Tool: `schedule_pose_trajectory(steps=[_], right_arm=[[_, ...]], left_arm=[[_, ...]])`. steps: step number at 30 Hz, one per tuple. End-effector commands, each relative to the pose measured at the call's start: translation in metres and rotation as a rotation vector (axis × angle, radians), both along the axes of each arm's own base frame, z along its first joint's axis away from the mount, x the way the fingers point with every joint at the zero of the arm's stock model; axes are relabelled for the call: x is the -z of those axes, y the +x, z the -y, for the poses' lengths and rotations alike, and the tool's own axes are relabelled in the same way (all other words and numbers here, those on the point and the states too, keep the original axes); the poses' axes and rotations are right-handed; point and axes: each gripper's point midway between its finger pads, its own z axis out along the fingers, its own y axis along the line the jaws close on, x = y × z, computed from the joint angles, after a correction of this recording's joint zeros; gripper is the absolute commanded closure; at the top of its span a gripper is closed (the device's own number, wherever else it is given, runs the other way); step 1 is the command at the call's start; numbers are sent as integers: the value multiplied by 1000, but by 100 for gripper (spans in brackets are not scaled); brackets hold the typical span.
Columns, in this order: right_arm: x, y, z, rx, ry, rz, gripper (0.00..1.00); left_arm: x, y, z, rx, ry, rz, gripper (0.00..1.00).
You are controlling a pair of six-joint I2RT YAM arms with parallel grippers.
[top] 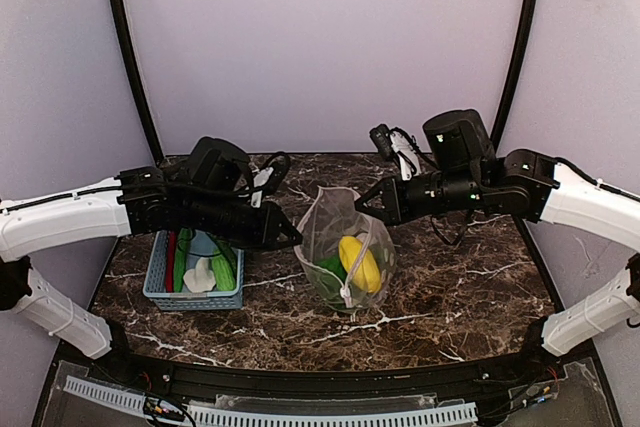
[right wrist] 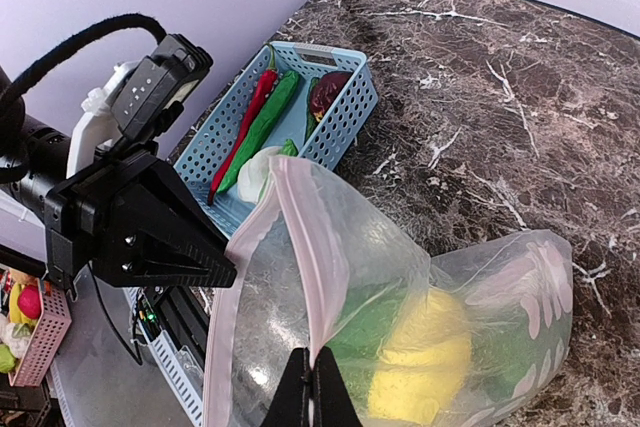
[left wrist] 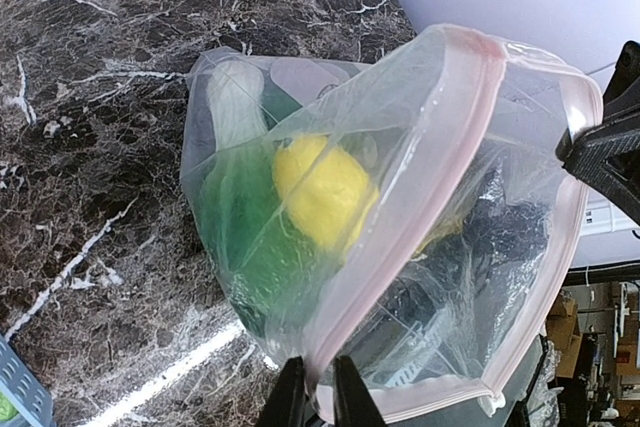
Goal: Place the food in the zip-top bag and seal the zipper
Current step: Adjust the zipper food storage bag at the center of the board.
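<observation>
The clear, crinkly plastic zip-top bag [top: 345, 237] is stood near the middle of the dark marbled table [top: 450, 287], and its mouth is held wide between the two arms. The left tool [top: 296, 237] is seen pressed together on the left side of the mouth edge. The right tool [top: 362, 204] is pinched shut on the opposite side of the same edge. The pale pink press-seal zipper [left wrist: 392, 232] is drawn apart into an open loop, and no stretch of it is seen pressed closed.

At the bottom of the bag a yellow oval toy piece [top: 360, 262] and a green leafy toy bunch [top: 332, 269] are lodged, so the loading is judged to be partly done.

More food is left in the light blue plastic basket [top: 190, 300], which is set just to the left of the bag. In it a red toy chilli [right wrist: 243, 127], green long pieces [right wrist: 275, 105], a dark red fruit [right wrist: 328, 92] and a white piece [right wrist: 257, 175] can be made out. These are still in the basket.

As both tools are taken up with the bag's mouth, one is judged to need freeing before another piece can be fetched. The sealing has not been begun.
</observation>
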Motion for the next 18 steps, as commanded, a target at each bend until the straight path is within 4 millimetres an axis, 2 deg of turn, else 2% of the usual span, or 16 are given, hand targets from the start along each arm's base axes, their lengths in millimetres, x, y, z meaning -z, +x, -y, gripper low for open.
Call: schedule_pose_trajectory(steps=[1, 4, 8, 14, 18], right_arm=[[-10, 0, -7, -12, 33, 23, 100], [-9, 0, -7, -11, 32, 22, 100], [-8, 0, -7, -10, 30, 22, 100], [-4, 3, -7, -3, 17, 21, 100], [1, 6, -5, 22, -1, 16, 100]], left_arm=[[-2, 3, -3, -5, -4, 7, 91], [-2, 4, -3, -5, -4, 6, 98], [-9, 4, 0, 2, -22, 14, 99], [-41, 4, 10, 43, -112, 54, 99], [-50, 5, 11, 51, -136, 60, 99]])
